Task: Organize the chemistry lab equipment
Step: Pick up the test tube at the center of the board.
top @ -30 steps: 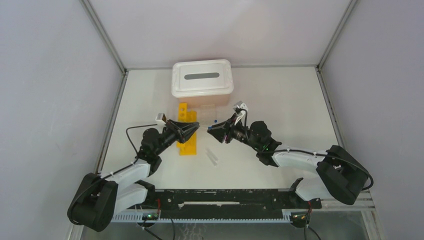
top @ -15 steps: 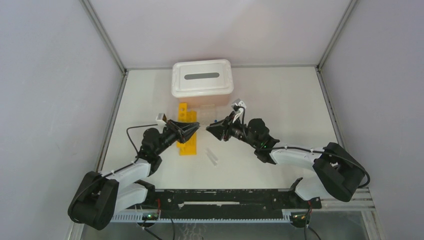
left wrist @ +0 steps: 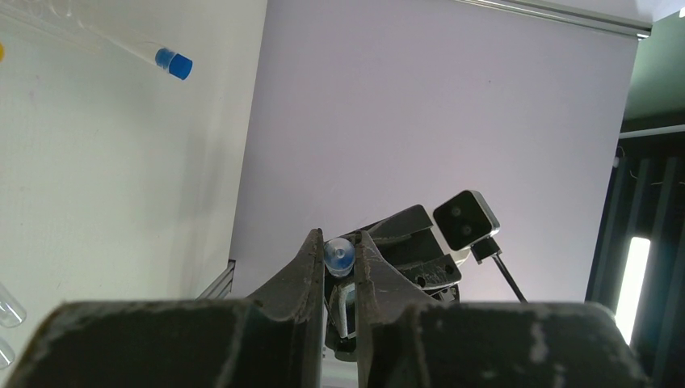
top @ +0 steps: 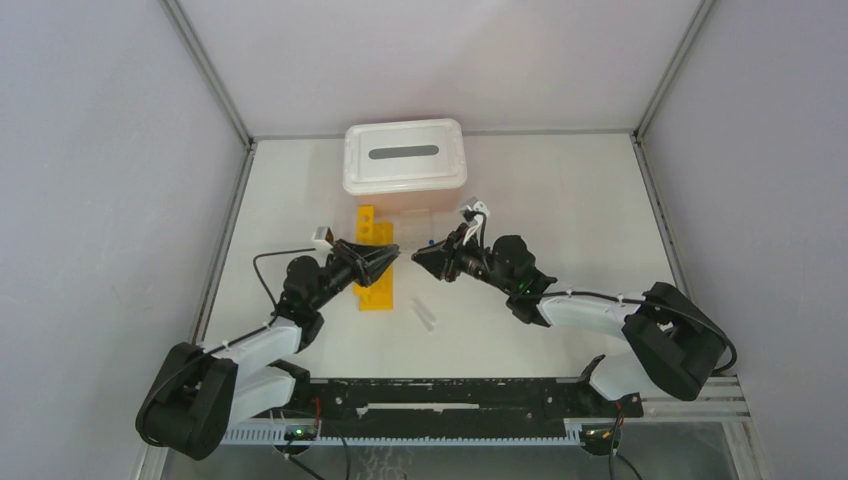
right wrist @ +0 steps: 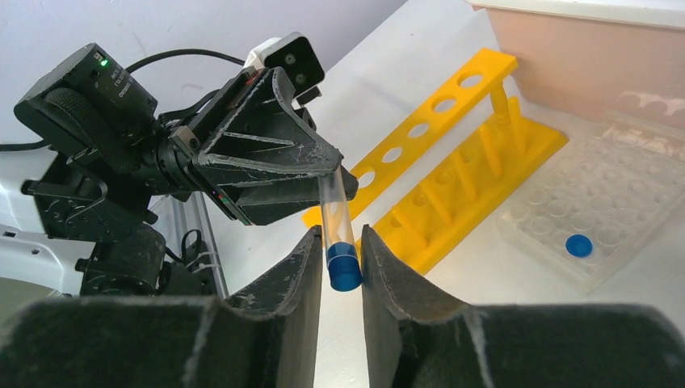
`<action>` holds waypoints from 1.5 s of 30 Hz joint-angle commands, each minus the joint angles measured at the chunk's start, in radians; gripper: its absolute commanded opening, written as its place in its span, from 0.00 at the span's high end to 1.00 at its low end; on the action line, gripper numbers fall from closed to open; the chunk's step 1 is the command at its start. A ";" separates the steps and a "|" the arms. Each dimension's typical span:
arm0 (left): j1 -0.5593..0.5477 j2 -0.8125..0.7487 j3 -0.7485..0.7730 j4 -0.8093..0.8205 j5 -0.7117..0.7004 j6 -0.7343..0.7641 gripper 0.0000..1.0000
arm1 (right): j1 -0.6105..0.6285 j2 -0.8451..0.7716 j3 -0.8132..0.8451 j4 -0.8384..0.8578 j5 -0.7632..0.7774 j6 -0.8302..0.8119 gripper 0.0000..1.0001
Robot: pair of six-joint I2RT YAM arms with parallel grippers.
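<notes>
White tabletop point(top: 560, 200) lies below; the handover hangs in the air over its middle, just right of the yellow rack point(top: 375, 296). My left fingers point(left wrist: 303, 275) pinch the clear end of the blue-capped tube point(right wrist: 334, 212). Its long axis runs across toward the right arm, cap leading. My right fingers point(right wrist: 299, 283) flank that cap closely. Whether they touch it, I cannot tell. The take, I judge, falls to the right arm.
</notes>
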 commanded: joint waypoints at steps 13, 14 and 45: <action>-0.007 0.001 0.039 0.034 0.021 0.039 0.98 | 0.006 -0.005 0.061 -0.026 -0.004 -0.002 0.82; -0.007 0.000 0.042 0.028 0.024 0.045 0.97 | 0.007 -0.005 0.063 -0.032 -0.002 -0.006 0.83; -0.004 -0.264 0.208 -0.587 -0.214 0.421 0.26 | 0.040 -0.052 0.346 -0.633 0.178 -0.179 0.89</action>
